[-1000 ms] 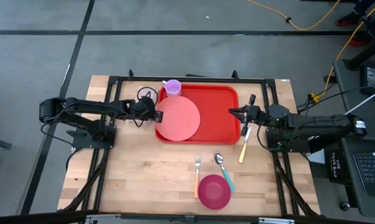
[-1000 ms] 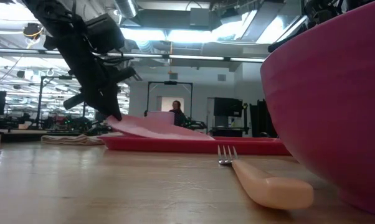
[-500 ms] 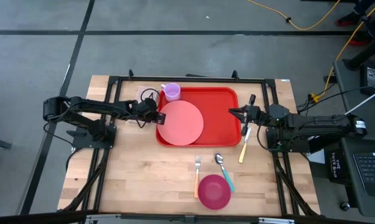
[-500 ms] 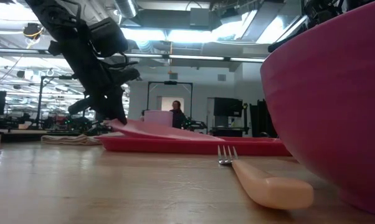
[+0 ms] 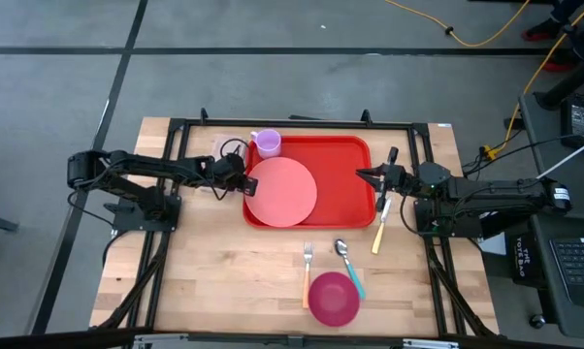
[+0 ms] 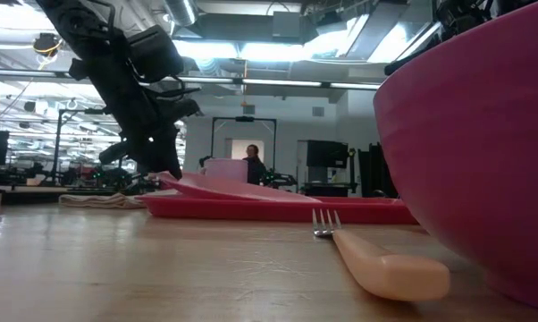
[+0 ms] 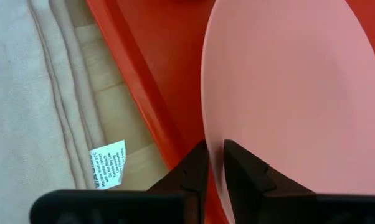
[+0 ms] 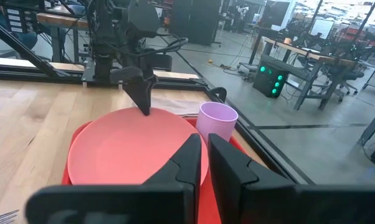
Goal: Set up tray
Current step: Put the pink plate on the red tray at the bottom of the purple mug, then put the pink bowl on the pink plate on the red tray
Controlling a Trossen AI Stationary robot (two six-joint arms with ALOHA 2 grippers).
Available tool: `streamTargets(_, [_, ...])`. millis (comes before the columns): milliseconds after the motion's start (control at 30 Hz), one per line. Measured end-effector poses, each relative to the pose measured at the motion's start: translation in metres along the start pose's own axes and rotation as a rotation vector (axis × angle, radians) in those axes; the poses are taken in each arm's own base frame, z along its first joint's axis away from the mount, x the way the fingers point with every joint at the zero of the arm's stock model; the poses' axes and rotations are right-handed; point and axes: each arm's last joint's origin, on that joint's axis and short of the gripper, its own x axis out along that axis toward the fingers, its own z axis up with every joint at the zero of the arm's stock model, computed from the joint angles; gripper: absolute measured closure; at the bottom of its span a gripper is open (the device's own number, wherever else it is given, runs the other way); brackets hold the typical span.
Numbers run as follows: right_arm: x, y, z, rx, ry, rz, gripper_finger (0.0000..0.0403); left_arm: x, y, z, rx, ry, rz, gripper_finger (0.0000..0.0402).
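Left of the tray (image 5: 340, 184), we see the left gripper (image 5: 243, 181) opening around the plate's (image 5: 282, 191) rim. Red, flat, low-rimmed, the tray sits at the table's far middle. At its right edge waits the right gripper (image 5: 362, 174), fingers together.

High view: overhead, straight down, whole tabletop (image 5: 224, 281) in shot. Low view: tabletop level, bowl (image 6: 483, 152) huge at lens, facing room. Left wrist view: tight on plate (image 7: 287, 93) edge. Right wrist view: looks across at same plate, opposite side. All four share tray (image 5: 345, 189).
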Motion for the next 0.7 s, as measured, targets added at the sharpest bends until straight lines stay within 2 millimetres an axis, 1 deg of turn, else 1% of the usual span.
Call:
streamTargets(333, [0.0,0.0,0.0,0.0,0.0,0.0,0.0366,0.0,0.0,-0.0001,0.0,0.001,-0.001,0.0336])
streamTargets(700, [0.0,0.0,0.0,0.0,0.0,0.0,0.0366,0.0,-0.0005,-0.0003,0.048,0.012,-0.014,0.0309])
